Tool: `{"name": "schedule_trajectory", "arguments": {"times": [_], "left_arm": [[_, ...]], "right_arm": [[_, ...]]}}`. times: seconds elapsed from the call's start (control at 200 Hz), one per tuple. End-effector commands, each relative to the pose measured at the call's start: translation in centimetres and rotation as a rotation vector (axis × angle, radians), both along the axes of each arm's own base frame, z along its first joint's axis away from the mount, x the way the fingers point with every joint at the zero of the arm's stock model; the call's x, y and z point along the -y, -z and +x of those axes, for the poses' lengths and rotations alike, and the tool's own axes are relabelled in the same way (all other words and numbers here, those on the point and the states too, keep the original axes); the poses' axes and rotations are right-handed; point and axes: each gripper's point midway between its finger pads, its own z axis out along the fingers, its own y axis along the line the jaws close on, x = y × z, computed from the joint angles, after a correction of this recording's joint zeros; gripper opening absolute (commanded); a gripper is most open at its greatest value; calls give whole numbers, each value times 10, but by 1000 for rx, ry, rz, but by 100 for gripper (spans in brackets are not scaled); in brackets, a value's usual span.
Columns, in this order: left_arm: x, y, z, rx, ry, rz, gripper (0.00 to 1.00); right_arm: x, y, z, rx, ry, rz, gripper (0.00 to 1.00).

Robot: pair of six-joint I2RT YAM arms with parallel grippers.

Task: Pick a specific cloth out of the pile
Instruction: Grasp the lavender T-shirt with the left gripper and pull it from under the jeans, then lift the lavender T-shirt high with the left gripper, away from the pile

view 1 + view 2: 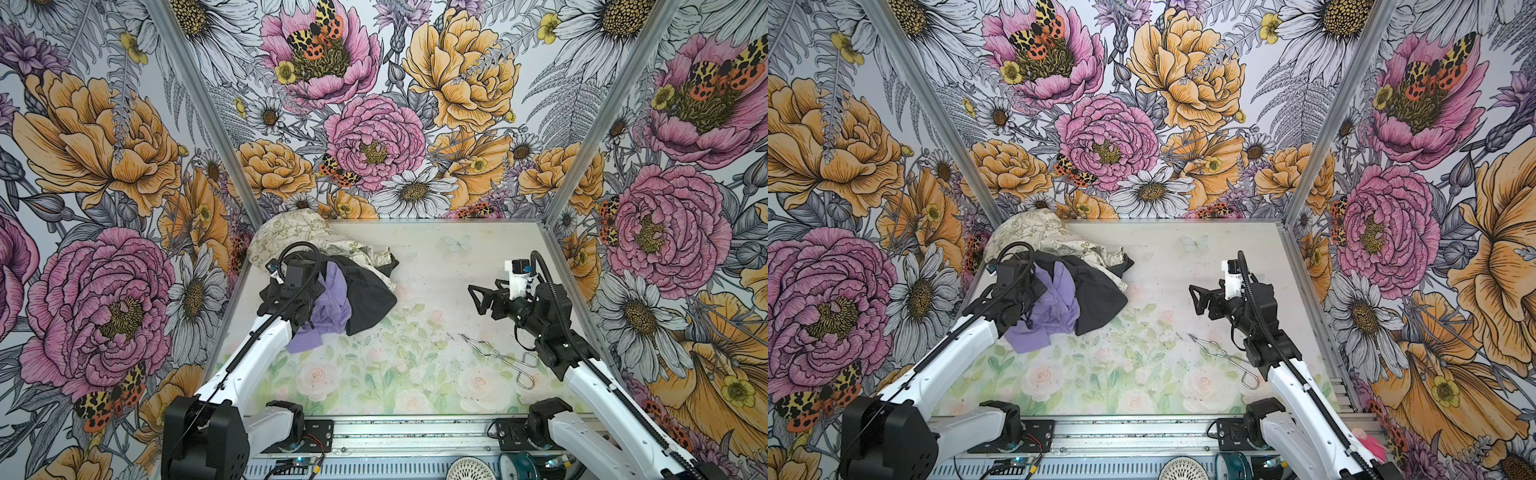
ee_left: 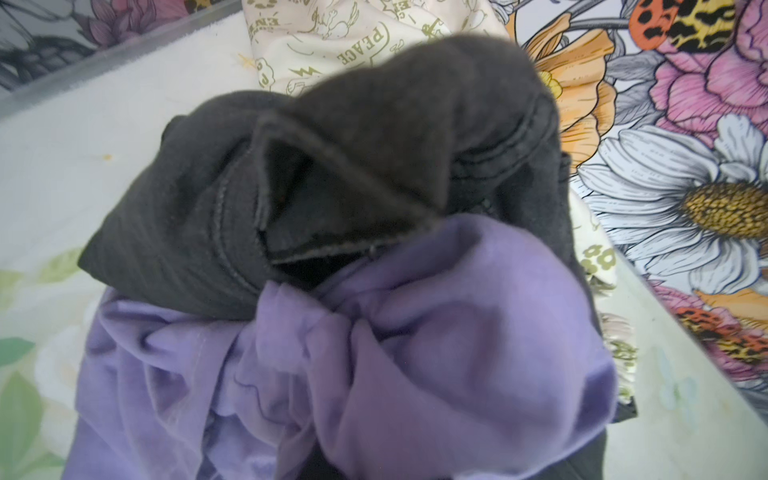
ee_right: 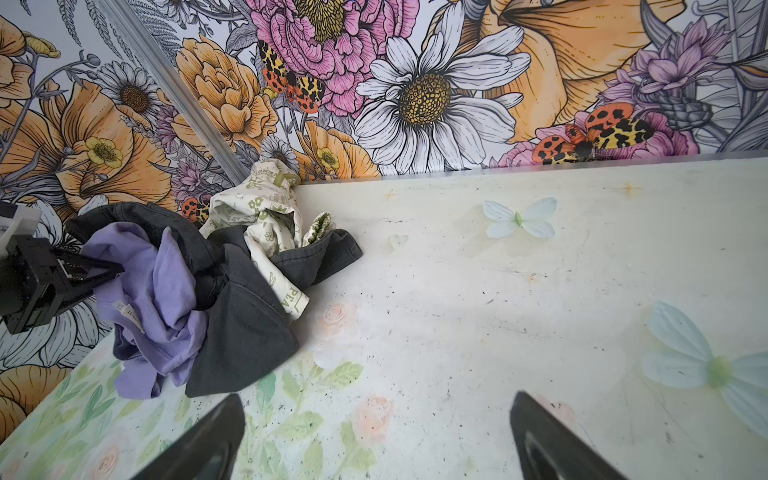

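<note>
1. Step in hand: the grasp. Your left gripper [image 3: 111,268] is pressed together on a fold of the cloth [image 1: 332,309]. The cloth lies on the near-left side of the pile [image 1: 357,266], its lower edge on the table [image 1: 436,266].
2. Next move, as a judgement: lift and draw the cloth toward you slowly, so the thin fabric slides free.
3. In the way: the charcoal garment [image 1: 372,303] touches the cloth, and one of its folds overlaps the cloth in the left wrist view, so it may drag along. The cream patterned cloth [image 1: 286,232] lies behind.
4. Surroundings: your right gripper [image 1: 477,300] is spread wide and empty, well apart from the pile. The metal tongs [image 1: 498,357] lie near it.
</note>
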Motion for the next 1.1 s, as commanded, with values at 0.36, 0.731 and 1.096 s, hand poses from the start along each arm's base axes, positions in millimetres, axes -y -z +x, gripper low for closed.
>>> {"name": "schedule_trajectory", "arguments": {"times": [0.36,0.731,1.096], "left_arm": [[20,-107,1,291,71,-82,0],[41,-187,-2,458,138,-82,0],[75,-267,-3,597,253,-48,0]], "right_arm": [[-2,-6,-4,18,-12,2,99],[-4,-12,-4,26,-17,12,99],[-7,-21,-4,39,-28,28,99]]}}
